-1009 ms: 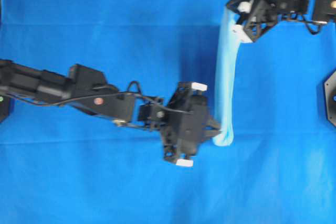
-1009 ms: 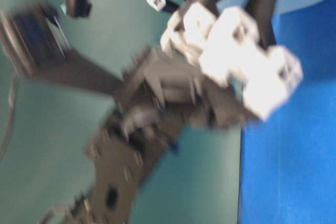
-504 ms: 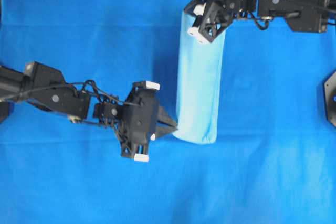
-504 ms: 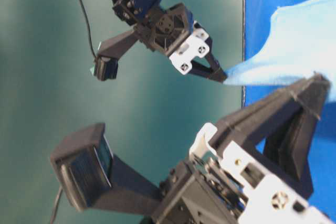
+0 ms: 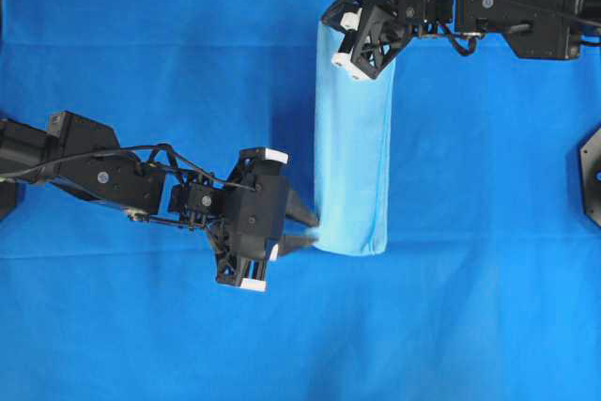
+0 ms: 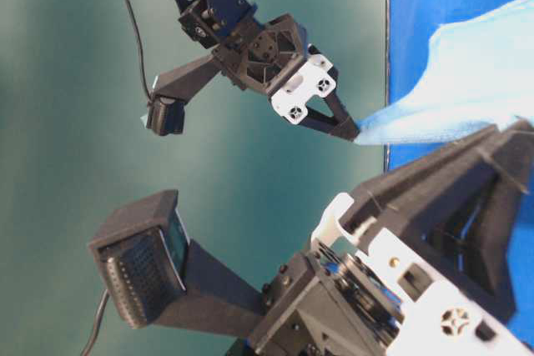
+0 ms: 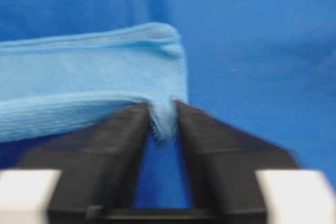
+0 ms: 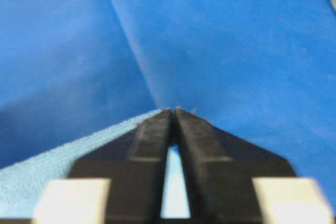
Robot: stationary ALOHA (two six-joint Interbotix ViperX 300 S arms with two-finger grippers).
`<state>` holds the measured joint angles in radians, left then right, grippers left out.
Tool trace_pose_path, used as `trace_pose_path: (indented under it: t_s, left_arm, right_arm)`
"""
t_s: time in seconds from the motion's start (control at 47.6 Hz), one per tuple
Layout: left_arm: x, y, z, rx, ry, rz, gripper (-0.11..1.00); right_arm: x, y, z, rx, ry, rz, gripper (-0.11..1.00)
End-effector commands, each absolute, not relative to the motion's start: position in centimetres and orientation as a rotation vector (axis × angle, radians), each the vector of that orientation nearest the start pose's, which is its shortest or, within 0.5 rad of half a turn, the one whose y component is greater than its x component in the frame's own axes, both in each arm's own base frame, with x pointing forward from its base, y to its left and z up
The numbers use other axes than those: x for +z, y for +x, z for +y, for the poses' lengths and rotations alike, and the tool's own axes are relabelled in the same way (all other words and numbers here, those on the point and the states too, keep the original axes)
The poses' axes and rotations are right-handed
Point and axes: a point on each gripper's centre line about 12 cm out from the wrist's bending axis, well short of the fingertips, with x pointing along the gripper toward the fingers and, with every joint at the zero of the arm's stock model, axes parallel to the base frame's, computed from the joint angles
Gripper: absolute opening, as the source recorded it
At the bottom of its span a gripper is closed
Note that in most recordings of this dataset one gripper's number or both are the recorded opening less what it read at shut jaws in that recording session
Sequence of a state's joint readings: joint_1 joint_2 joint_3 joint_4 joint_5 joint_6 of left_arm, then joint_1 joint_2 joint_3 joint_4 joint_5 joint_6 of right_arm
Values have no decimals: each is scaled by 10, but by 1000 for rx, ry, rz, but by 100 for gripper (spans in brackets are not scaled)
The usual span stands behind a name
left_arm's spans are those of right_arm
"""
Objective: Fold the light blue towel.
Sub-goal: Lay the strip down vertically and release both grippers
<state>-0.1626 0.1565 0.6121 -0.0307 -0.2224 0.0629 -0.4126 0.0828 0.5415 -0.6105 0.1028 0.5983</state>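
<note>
Across the middle of the deep blue sheet the light blue towel is laid as a long narrow strip, running from the upper centre of the overhead view down to a squared-off end a little below the middle. Its lower left corner is met by the left gripper, which is reached in from the left side. In the left wrist view a small tuft of the towel's corner is seen pinched between the two dark fingers, whose tips are set close together with only the cloth between them; further back a gap is left between the fingers.

At the strip's upper end the right gripper is held over the cloth, reached in from the right. In the right wrist view its fingers are seen brought nearly together at the tips, with the towel's pale edge running up to them and a sliver of the cloth showing between them, so a corner is gripped there too. From table level the same corner is seen drawn out to a point at the right gripper's tips, raised off the sheet.
</note>
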Motion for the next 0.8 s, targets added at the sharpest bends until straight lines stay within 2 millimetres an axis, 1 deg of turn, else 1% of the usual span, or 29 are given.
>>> trace_pose_path:
  t_s: [0.0, 0.021, 0.084, 0.126, 0.168, 0.189, 0.21, 0.294, 0.378, 0.504, 0.651, 0.735, 0.777]
  left_arm:
    - [158, 422, -70, -165, 80, 502, 37]
    - [159, 421, -70, -165, 80, 502, 45]
    - [162, 421, -70, -166, 82, 505, 64]
    - [165, 420, -69, -166, 82, 510, 74]
    - [168, 418, -69, -167, 82, 514, 82]
    - [171, 418, -69, -167, 82, 517, 86]
    - [173, 417, -69, -168, 82, 522, 87]
    - [181, 414, -69, -169, 83, 531, 85]
    - [192, 408, -68, -170, 84, 548, 82]
    - [218, 396, -66, -173, 82, 543, 78]
    - [248, 380, -63, -174, 92, 489, 77]
    - [259, 371, -55, -161, 97, 459, 77]
    - [263, 365, -47, -144, 98, 449, 77]
  right_arm:
    - [180, 382, -175, -444, 105, 674, 24]
    - [179, 382, -174, -442, 102, 677, 32]
    - [179, 382, -173, -437, 93, 683, 51]
    - [178, 382, -172, -436, 90, 686, 61]
    - [178, 382, -171, -434, 87, 688, 67]
    - [178, 381, -171, -433, 85, 689, 69]
    - [178, 381, -170, -431, 85, 687, 68]
    - [179, 379, -167, -427, 81, 689, 64]
    - [185, 376, -162, -421, 78, 679, 64]
    - [199, 364, -143, -394, 61, 659, 64]
    - [217, 341, -111, -342, 49, 615, 64]
    - [225, 325, -94, -312, 49, 584, 64]
    - [230, 313, -86, -298, 53, 564, 64]
